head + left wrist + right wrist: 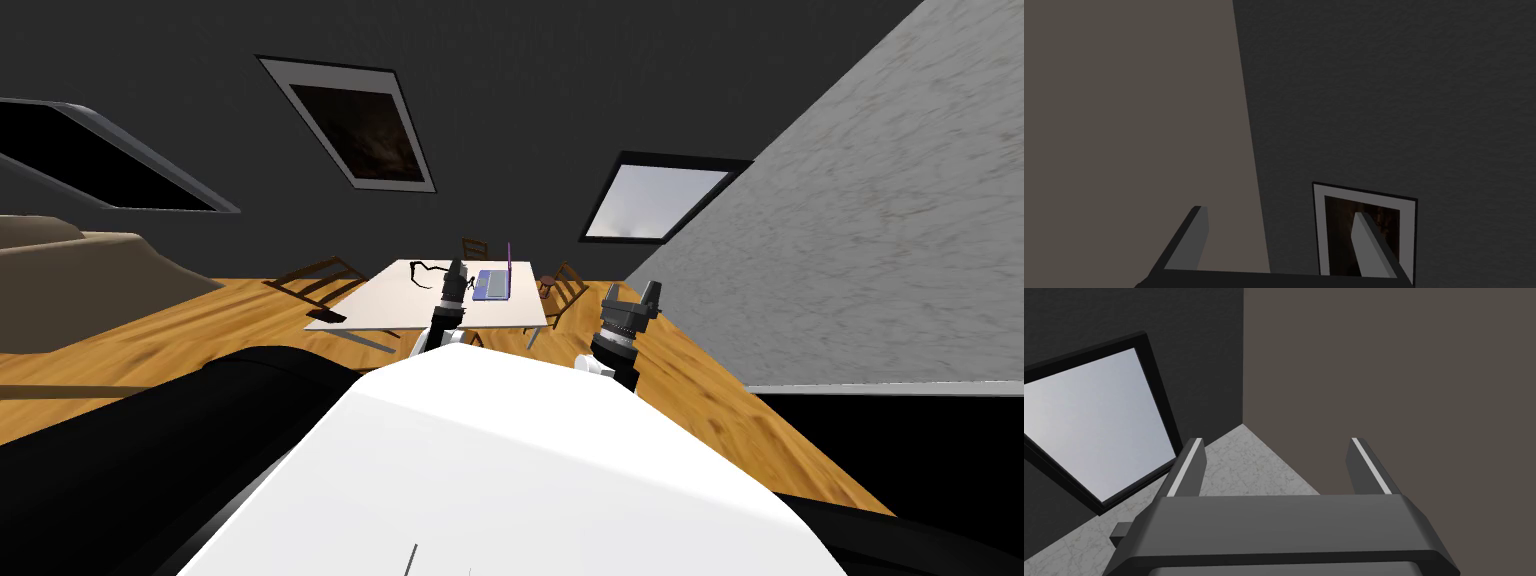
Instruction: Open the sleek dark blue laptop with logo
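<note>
Sitting at the far right of the white table [400,300], in the centre of the frame, the laptop [492,284] shows a blue-grey keyboard deck with its lid standing near upright as a thin violet edge. By that showing, the opening step looks done or nearly so. Any further push on the lid would call for bringing a hand down and forward to it. The left gripper [456,268], fingers spread and empty, shows just left of the laptop and points up at the wall. The right gripper [632,292], likewise spread and empty, is raised further right. Brown chairs [320,278] ring the table. No logo or writing can be read.
</note>
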You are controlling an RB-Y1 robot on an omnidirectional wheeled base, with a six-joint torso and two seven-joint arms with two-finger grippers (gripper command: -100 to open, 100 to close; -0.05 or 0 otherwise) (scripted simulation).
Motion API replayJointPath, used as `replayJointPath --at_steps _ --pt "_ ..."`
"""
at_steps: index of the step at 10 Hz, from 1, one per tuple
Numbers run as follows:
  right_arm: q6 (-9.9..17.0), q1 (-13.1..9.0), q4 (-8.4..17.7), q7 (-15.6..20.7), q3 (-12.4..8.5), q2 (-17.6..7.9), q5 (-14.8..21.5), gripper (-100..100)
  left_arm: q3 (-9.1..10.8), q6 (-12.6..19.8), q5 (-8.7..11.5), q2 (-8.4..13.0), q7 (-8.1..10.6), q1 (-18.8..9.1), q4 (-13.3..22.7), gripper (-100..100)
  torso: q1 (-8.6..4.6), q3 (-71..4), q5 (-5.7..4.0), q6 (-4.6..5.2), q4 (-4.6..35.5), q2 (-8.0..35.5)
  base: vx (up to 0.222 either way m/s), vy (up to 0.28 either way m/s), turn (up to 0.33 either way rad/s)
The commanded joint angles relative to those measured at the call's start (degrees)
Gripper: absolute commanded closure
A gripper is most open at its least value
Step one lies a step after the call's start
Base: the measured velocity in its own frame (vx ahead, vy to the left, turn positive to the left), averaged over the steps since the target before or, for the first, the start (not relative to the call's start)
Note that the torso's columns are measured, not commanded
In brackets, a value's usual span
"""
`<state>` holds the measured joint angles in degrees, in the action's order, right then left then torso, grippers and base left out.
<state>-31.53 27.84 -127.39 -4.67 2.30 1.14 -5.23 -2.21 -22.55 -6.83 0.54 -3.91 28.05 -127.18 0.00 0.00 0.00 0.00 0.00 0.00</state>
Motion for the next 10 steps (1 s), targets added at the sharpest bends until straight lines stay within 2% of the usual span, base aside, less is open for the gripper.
replayJointPath --at_steps 1,9,10 --pt "0.0 0.0 0.0 0.0 0.0 0.0 0.0 0 0.00 0.0 0.0 0.0 0.00 0.0 0.0 0 0.00 -4.7 0.00 0.00 2.3 2.3 0.000 0.000 0.000" --pt "0.0 0.0 0.0 0.0 0.0 0.0 0.0 0 0.00 0.0 0.0 0.0 0.00 0.0 0.0 0 0.00 -70.7 0.00 0.00 35.4 35.4 0.000 0.000 0.000" --pt "0.0 0.0 0.0 0.0 0.0 0.0 0.0 0 0.32 0.2 -0.2 1.6 -0.23 -0.4 0.5 -100 0.00 -79.2 0.00 0.00 39.6 39.6 0.008 -0.015 -0.021"
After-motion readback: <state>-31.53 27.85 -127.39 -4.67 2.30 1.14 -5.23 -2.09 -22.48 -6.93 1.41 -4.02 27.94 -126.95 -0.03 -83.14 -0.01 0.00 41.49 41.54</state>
